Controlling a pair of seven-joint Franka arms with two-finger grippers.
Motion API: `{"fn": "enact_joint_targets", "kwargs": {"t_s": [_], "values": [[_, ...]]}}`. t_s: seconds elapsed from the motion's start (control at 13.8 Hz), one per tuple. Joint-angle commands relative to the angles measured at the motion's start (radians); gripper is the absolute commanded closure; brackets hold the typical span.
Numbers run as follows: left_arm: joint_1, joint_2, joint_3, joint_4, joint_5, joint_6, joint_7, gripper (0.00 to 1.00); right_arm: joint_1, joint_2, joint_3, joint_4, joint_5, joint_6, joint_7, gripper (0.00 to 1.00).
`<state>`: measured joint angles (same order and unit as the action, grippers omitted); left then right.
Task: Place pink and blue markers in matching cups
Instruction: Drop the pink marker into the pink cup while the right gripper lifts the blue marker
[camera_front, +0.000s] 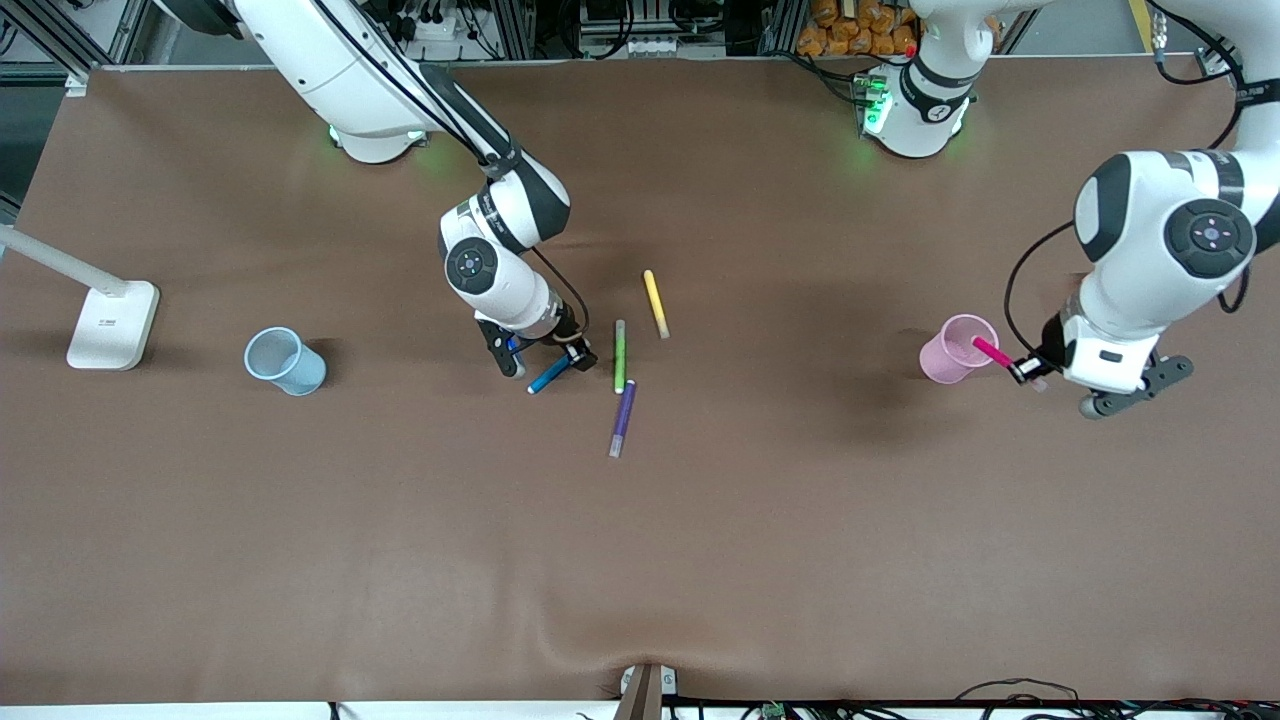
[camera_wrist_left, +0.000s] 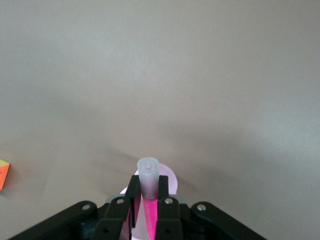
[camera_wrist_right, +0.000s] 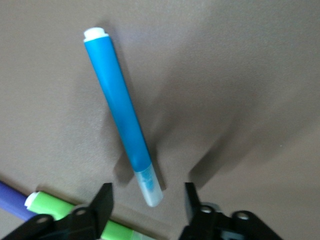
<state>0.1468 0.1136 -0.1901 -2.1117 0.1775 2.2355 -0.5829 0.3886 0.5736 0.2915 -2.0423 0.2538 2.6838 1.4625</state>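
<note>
5 markers: 1 pink (camera_front: 992, 351), 1 blue (camera_front: 549, 376), 1 green (camera_front: 620, 356), 1 yellow (camera_front: 655, 303), 1 purple (camera_front: 623, 417); 2 cups: 1 pink (camera_front: 955, 349), 1 blue (camera_front: 284, 361); 1 lamp (camera_front: 100, 315).

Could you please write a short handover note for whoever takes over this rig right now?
Left end effector: shut on the pink marker, held tilted over the pink cup, tip at the rim; not released.
Right end effector: down at the blue marker, which lies on the table beside the green pen; fingers straddle one end, not gripping.
Blue cup: at the right arm's end of the table, no marker in it.
Done: nothing in a cup yet.
Left: drop pink; grasp blue, carry it to its cup.
</note>
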Motion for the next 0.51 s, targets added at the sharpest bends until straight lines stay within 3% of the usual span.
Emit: {"fn": "enact_joint_targets", "kwargs": {"t_s": [0.0,0.14,0.43], "values": [[0.026,-0.069,-0.009,-0.109,0.019,0.042,0.0,1.0,0.007,0.012,-0.003,0.022,-0.016,-0.009,0.016,0.61],[0.028,-0.071,-0.009,-0.14,0.017,0.106,-0.003,1.0,0.007,0.012,-0.003,0.022,-0.018,-0.009,0.012,1.0],[0.03,-0.051,-0.009,-0.148,0.019,0.147,-0.003,1.0,-0.002,-0.014,-0.003,0.022,-0.024,-0.065,0.009,1.0]]}}
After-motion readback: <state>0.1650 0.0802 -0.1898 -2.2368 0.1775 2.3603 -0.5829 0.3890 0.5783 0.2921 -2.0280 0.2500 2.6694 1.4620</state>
